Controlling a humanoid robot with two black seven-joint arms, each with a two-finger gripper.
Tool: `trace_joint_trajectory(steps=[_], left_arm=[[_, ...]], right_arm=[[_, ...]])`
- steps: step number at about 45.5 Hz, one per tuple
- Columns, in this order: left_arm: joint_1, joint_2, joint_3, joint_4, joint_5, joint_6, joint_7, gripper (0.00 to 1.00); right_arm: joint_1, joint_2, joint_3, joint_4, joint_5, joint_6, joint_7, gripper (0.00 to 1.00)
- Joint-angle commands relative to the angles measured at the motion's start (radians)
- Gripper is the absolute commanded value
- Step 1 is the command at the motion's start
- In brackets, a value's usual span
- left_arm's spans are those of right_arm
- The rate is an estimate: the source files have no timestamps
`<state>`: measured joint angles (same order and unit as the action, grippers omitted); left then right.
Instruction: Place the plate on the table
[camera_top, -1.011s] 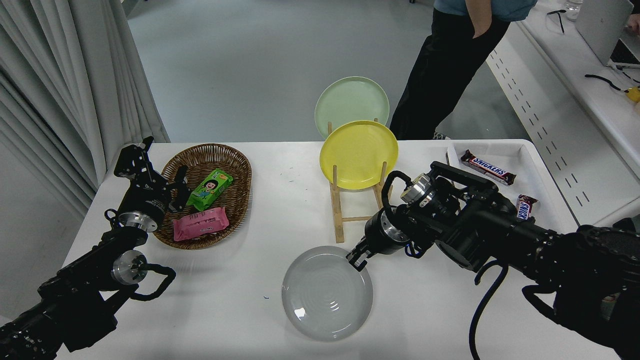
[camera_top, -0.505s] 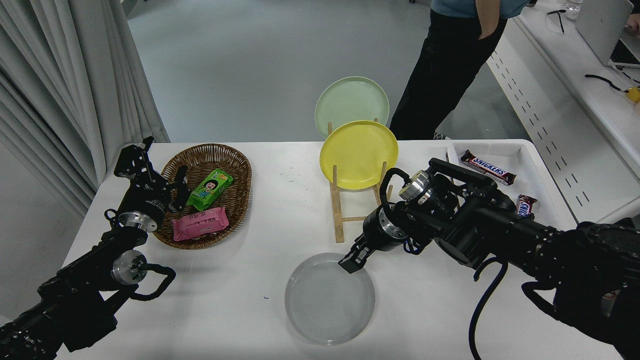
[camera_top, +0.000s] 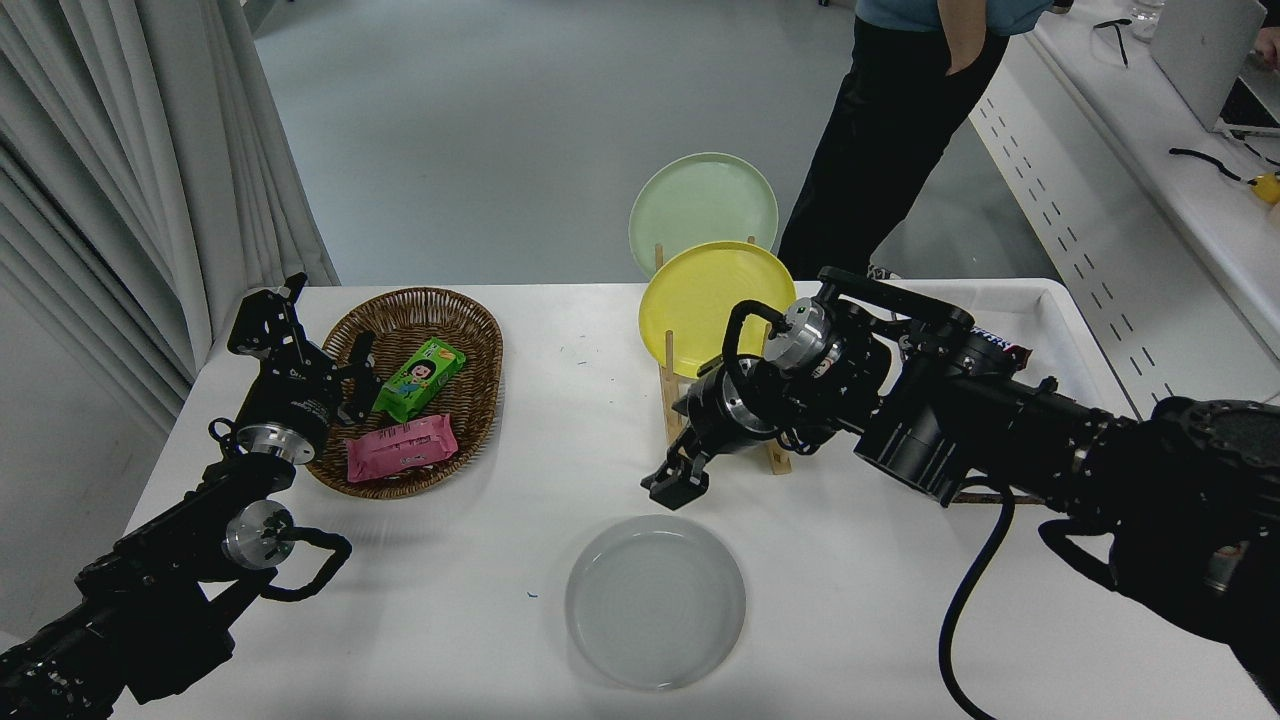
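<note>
One light-grey plate (camera_top: 655, 601) is lying flat on the white worktop (camera_top: 480, 560) near our edge, with bare surface all around it and nothing touching it. We are seeing a round, smooth dish with a shallow raised rim and faint rings in its well, giving off a soft sheen.

Our right gripper (camera_top: 678, 486) is hovering just beyond the plate's far rim, apart from it and holding nothing; whether its fingers are spread or pressed together we cannot tell. Behind that arm a wooden rack (camera_top: 672, 405) is standing, carrying a yellow plate (camera_top: 700, 300) upright, with a pale green plate (camera_top: 703, 208) upright behind it. These are matching our grey one in size and shape.

Further left a woven oval basket (camera_top: 412, 310) is holding a green packet (camera_top: 421, 378) and a pink packet (camera_top: 402, 447). Our left gripper (camera_top: 350, 375) is sitting parked at the basket's left side, its fingers spread over the rim. At the far right a white tray (camera_top: 1050, 310) is lying partly hidden by our right arm. A person in dark trousers (camera_top: 880, 150) is standing beyond the far edge.
</note>
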<state>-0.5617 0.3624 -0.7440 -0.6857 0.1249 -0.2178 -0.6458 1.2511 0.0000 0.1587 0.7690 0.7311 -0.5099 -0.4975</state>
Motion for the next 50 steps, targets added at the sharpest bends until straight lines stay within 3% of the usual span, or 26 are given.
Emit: trace_joint_trajectory(steps=[1,8,13,29,42,50], left_arm=[[0.0,0.0,0.0,0.0,0.001,0.0,0.0,1.0],[0.0,0.0,0.0,0.0,-0.001,0.0,0.0,1.0],[0.0,0.001,0.0,0.0,0.001,0.0,0.0,1.0],[0.0,0.001,0.0,0.0,0.001,0.0,0.0,1.0],[0.0,0.0,0.0,0.0,0.001,0.0,0.0,1.0],[0.0,0.001,0.0,0.0,-0.001,0.0,0.0,1.0]], right_arm=[[0.056,0.0,0.007,0.007,-0.2,0.345,0.004,0.99],[0.062,0.0,0.035,-0.011,-0.332,0.49,0.01,0.99],[0.076,-0.002,0.045,-0.03,-0.395,0.502,0.036,0.99],[0.088,-0.114,0.136,-0.083,-0.515,0.559,0.243,0.99],[0.051,-0.126,0.315,-0.149,-0.519,0.607,0.372,0.99],[-0.038,-0.14,0.528,-0.188,-0.518,0.622,0.389,0.99]])
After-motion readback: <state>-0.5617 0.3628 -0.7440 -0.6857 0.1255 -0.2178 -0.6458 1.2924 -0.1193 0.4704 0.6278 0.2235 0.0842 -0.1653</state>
